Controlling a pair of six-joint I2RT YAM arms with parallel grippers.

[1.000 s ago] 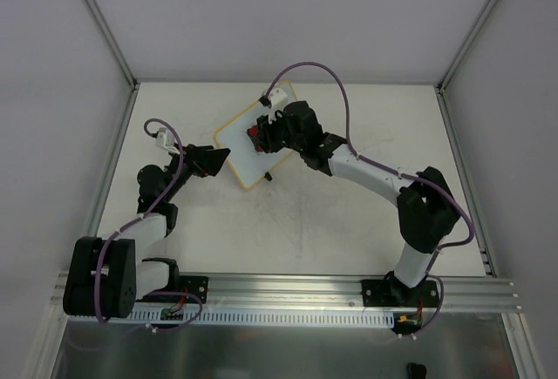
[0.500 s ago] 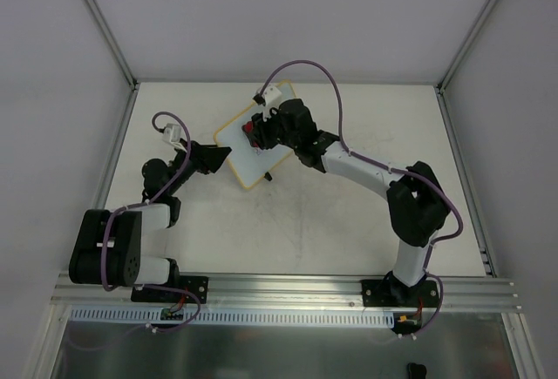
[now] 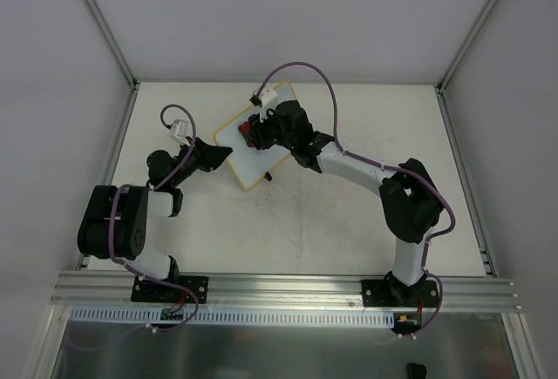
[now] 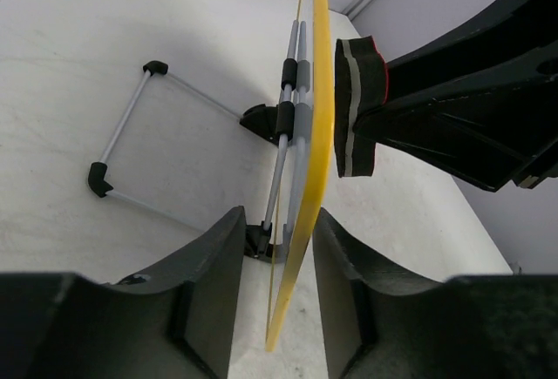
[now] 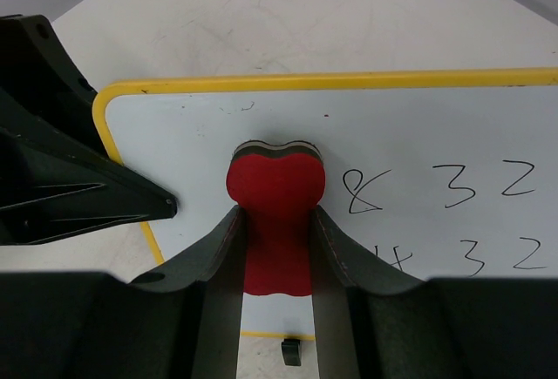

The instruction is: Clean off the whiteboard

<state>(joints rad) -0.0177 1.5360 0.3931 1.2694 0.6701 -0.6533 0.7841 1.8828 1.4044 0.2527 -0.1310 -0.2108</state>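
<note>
My right claw [image 5: 275,222] is clamped on the red eraser [image 5: 275,179], 1 finger down each of its sides, and the eraser's rounded head sits on the whiteboard [image 5: 174,135] left of centre in the right wrist view. To the right of the eraser are 2 rows of dark handwritten digits; the lower row is partly hidden by my finger. In the top view, the whiteboard [image 3: 247,158] stands skewed at the upper middle of the table [image 3: 331,222], with my right claw [image 3: 255,131] and the eraser [image 3: 248,128] over its upper part. My left claw [image 3: 225,154] meets the board's left edge. In the left wrist view, that claw [image 4: 277,231] has 1 finger on each side of the yellow frame [image 4: 314,135], seen edge-on, with the wire stand [image 4: 131,126] folded out behind it at the left; I cannot tell whether those fingers are pinching the board or only straddling it. The eraser [image 4: 353,104] presses on the board's writing face there, at the upper right.
</note>
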